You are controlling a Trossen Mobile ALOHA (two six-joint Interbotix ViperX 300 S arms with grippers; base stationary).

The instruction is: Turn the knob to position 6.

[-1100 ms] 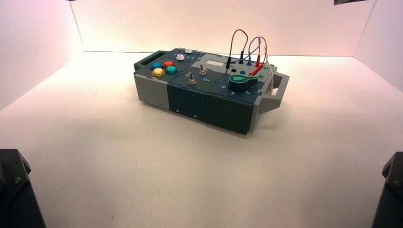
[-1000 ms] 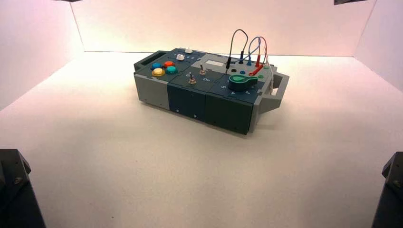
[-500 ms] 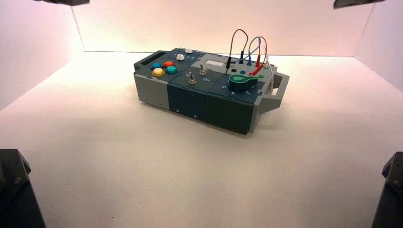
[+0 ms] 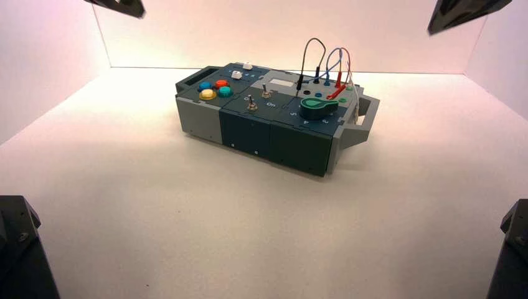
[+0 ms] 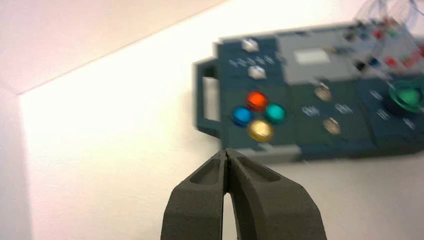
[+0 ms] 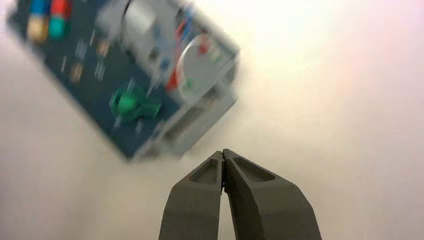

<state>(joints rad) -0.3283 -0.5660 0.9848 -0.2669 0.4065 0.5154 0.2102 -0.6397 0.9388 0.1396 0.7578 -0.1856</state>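
The right end effector (image 6: 223, 153), its fingertips together, is hanging well apart from the green knob (image 4: 318, 108) on the box's near right part. The left end effector (image 5: 227, 151), tips also together, is hovering above the surface (image 4: 187, 205). Descending while closed risks nudging the knob; reaching in carelessly could snag the red plug (image 4: 337, 92) beside it.

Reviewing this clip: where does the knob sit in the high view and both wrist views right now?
High view: the knob, right of centre, on the box's near right part.
Left wrist view: at the right edge, partly cut off.
Right wrist view: left of centre, in the upper half.
Shared landmark: the yellow button.
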